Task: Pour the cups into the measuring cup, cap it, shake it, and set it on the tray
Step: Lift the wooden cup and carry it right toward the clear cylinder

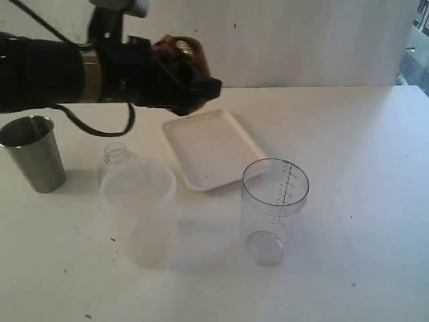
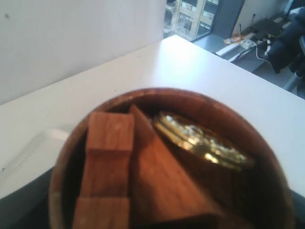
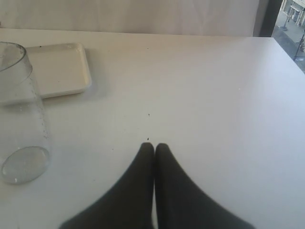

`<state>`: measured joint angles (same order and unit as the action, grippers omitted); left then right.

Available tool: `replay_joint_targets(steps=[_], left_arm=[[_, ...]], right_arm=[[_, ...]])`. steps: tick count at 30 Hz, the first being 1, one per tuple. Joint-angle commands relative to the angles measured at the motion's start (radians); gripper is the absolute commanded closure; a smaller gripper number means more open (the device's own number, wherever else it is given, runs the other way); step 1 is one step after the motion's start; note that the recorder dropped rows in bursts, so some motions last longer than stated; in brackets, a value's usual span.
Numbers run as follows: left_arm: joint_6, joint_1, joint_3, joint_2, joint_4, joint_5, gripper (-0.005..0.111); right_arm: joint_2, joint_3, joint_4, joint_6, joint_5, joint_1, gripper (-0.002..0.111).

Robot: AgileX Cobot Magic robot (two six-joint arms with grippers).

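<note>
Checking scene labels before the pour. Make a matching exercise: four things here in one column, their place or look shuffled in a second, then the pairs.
1 wooden cup
2 steel tumbler
3 measuring cup
4 tray

A white, lying flat on the table
B raised above the table
C clear, printed scale down its side
D shiny, standing at the exterior view's far left

Pairs: 1-B, 2-D, 3-C, 4-A
</note>
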<state>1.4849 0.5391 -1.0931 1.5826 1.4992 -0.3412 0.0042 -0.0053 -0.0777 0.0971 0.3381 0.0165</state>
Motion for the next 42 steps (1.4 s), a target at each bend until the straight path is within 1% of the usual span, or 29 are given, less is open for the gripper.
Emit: replay_joint_targets(steps=[1,4,7,8,10,13,18,22,24,27,28,30,32,35,38,42], left_arm=[[0.007,0.076,-0.137,0.096,0.03,0.048,0.107],[0.022,0.1,-0.204,0.164,0.093,0.044,0.107],[0.133,0.104,-0.233,0.197,0.245,0.027,0.107],[0.173,0.104,-0.233,0.2,0.245,0.022,0.107],[0.198,0.102,-0.233,0.202,0.245,0.018,0.107],[0.171,0.102,-0.246,0.198,0.245,0.023,0.107],[0.151,0.102,-0.299,0.196,0.245,0.104,0.107],[0.248,0.1,-0.301,0.196,0.245,0.113,0.107],[0.298,0.1,-0.301,0.196,0.245,0.15,0.107],[0.273,0.119,-0.288,0.194,0.245,0.214,0.107],[0.245,0.129,-0.274,0.189,0.237,0.262,0.107],[0.215,0.164,-0.239,0.173,0.239,0.406,0.107],[0.231,0.193,-0.21,0.158,0.245,0.533,0.107],[0.243,0.209,-0.178,0.126,0.245,0.643,0.107],[0.253,0.209,-0.17,0.104,0.245,0.642,0.107],[0.24,0.209,-0.182,0.093,0.245,0.548,0.107]], right_arm=[[-0.004,0.005,-0.001,0.005,-0.001,-0.005,0.108],[-0.004,0.005,-0.001,0.005,-0.001,-0.005,0.108],[-0.004,0.005,-0.001,0.005,-0.001,-0.005,0.108],[-0.004,0.005,-0.001,0.005,-0.001,-0.005,0.108],[-0.004,0.005,-0.001,0.005,-0.001,-0.005,0.108],[-0.004,0.005,-0.001,0.005,-0.001,-0.005,0.108],[-0.004,0.005,-0.001,0.005,-0.001,-0.005,0.108],[-0.004,0.005,-0.001,0.005,-0.001,-0.005,0.108],[-0.004,0.005,-0.001,0.005,-0.001,-0.005,0.108],[-0.004,0.005,-0.001,0.005,-0.001,-0.005,0.108],[-0.004,0.005,-0.001,0.005,-0.001,-0.005,0.108],[-0.004,0.005,-0.001,0.005,-0.001,-0.005,0.108],[-0.004,0.005,-0.001,0.005,-0.001,-0.005,0.108],[-0.004,0.005,-0.001,0.005,-0.001,-0.005,0.108],[-0.004,0.005,-0.001,0.005,-0.001,-0.005,0.108],[-0.004,0.005,-0.001,0.005,-0.001,-0.005,0.108]])
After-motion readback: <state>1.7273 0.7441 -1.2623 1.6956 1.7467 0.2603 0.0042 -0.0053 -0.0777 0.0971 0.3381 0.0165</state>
